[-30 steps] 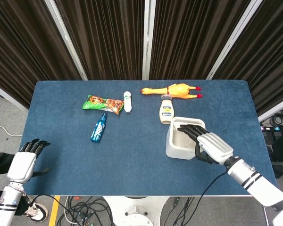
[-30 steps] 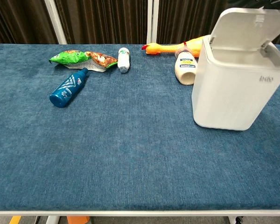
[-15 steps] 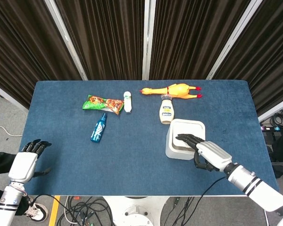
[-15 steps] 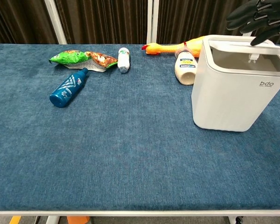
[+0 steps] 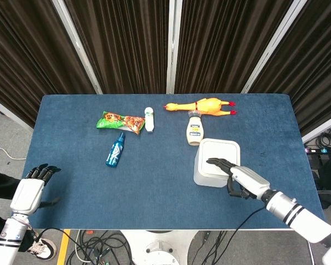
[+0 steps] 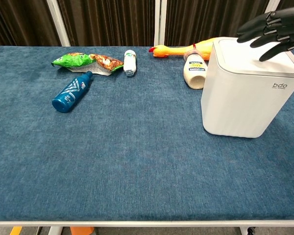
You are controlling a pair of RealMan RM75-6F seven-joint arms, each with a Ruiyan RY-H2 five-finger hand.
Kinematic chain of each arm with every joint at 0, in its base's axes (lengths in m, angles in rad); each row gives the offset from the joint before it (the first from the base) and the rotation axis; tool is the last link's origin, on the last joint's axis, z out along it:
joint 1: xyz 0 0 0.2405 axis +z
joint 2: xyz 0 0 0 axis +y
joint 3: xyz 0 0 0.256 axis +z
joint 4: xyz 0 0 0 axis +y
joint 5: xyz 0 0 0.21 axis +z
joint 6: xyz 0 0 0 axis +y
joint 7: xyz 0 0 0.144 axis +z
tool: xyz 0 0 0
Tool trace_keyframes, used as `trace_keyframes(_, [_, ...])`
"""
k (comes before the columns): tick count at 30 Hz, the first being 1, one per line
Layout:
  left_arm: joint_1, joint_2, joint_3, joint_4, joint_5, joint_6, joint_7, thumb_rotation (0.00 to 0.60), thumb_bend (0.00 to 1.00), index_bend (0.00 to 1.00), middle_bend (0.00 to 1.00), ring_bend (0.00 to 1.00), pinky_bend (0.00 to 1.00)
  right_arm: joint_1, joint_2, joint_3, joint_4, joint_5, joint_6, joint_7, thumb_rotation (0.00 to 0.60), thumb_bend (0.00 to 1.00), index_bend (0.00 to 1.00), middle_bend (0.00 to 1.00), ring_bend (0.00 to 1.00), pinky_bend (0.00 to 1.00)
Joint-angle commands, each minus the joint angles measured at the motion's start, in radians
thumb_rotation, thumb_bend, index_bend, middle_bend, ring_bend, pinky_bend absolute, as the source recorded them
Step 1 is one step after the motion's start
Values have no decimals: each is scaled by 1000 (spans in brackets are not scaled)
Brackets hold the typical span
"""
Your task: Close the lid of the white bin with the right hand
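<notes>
The white bin (image 5: 215, 163) (image 6: 245, 95) stands on the right part of the blue table, its lid (image 5: 219, 153) (image 6: 255, 58) lying flat and closed on top. My right hand (image 5: 238, 175) (image 6: 274, 30) hovers over the near right part of the lid with its black fingers spread, holding nothing; whether the fingertips touch the lid I cannot tell. At the table's near left corner, over its edge, my left hand (image 5: 31, 187) hangs with fingers apart and nothing in it; the chest view does not show it.
Behind the bin lie a mayonnaise bottle (image 5: 194, 129) (image 6: 194, 71) and a rubber chicken (image 5: 205, 105) (image 6: 179, 50). Further left are a small white bottle (image 5: 149, 119) (image 6: 130, 62), a snack bag (image 5: 120, 121) (image 6: 86, 62) and a blue bottle (image 5: 115, 149) (image 6: 72, 91).
The lid stood open a second ago, swung down and now lies flat on the bin. My right hand followed it down and drew slightly toward the near edge. The left hand stayed put.
</notes>
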Motion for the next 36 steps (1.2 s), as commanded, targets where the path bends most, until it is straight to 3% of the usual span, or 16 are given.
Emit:
trace_keyframes(1, [0,1,-2,-1,-2,0,1,600,0,228,201,107,181,5,-12,-12,14,-2,-4,11,600,1000,0,19,0,120])
trace_keyframes(10, [2,1,0,-1,-3,2,1,600,0,228,201,107,181,20,-40,-40,43,-11,-6,38,600,1000,0,17,0,120])
trace_keyframes(17, [3,1,-3,2,-3,6,-2,600,0,228,201,107,180,-47,8,-32,8,-64,185,-52,600,1000,0,16,0,121])
trace_keyframes(21, [4,1,-2,-2,0,10,-3,600,0,228,201,107,181,-140,28,-42,12,-49,314,-230,600,1000,0,16,0,123])
trace_keyframes(24, [2,3,-4,-9,2,11,-4,600,0,228,201,107,181,-249,0,-70,41,-5,420,-438,600,1000,0,16,0,124])
trace_keyframes(28, [2,4,-2,-12,3,8,-7,600,0,228,201,107,181,-448,-190,-111,181,70,635,-800,600,1000,0,16,0,117])
trace_keyframes(31, [-2,8,2,-17,10,2,-3,600,0,229,201,107,181,-543,-329,-120,322,122,730,-843,600,990,0,16,0,111])
trace_keyframes(33, [-3,6,2,-21,14,6,-1,600,0,231,201,107,180,-584,-427,-103,453,152,785,-888,600,884,0,14,0,89])
trace_keyframes(36, [0,-1,0,-25,17,17,3,600,0,231,203,107,180,-606,-535,-78,612,155,838,-906,600,484,0,0,0,3])
